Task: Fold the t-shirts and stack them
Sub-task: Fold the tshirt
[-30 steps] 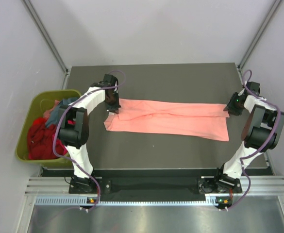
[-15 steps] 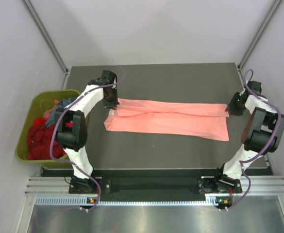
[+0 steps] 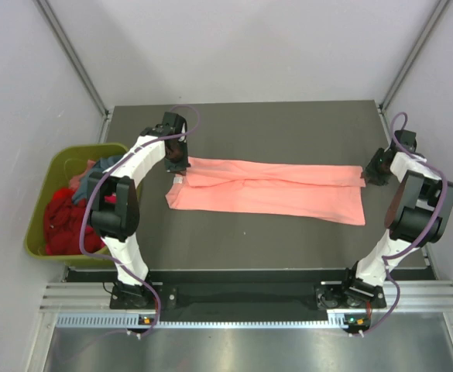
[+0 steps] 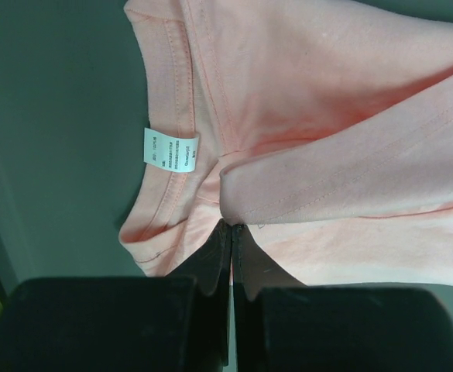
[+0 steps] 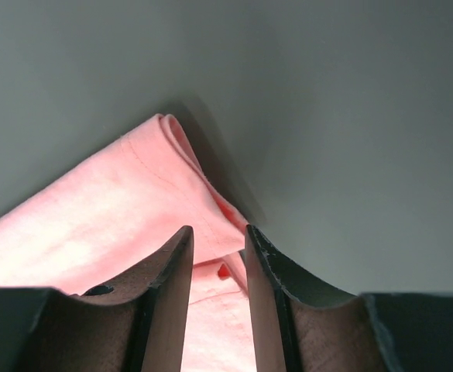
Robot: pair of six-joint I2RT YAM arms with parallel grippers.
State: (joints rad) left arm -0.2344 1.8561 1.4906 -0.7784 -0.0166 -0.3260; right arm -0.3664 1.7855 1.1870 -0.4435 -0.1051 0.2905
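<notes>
A salmon-pink t-shirt (image 3: 269, 190) lies folded into a long strip across the table, collar end on the left. My left gripper (image 3: 177, 161) is at the strip's far left corner. In the left wrist view it (image 4: 234, 225) is shut, and a folded edge of the pink t-shirt (image 4: 327, 116) runs into its tips, beside the collar label (image 4: 168, 151). My right gripper (image 3: 375, 167) hangs at the far right corner. Its jaws (image 5: 217, 229) are open, with the shirt's corner (image 5: 133, 201) showing in the gap below them. More t-shirts, red (image 3: 63, 221) and teal (image 3: 94, 178), lie in the bin.
An olive-green bin (image 3: 34, 225) stands off the table's left edge. The dark table (image 3: 272, 128) has bare surface behind and in front of the strip. Grey walls close in on three sides.
My left gripper has risen a little at the strip's far left corner. My right gripper has barely moved. The shirt lies as before.
</notes>
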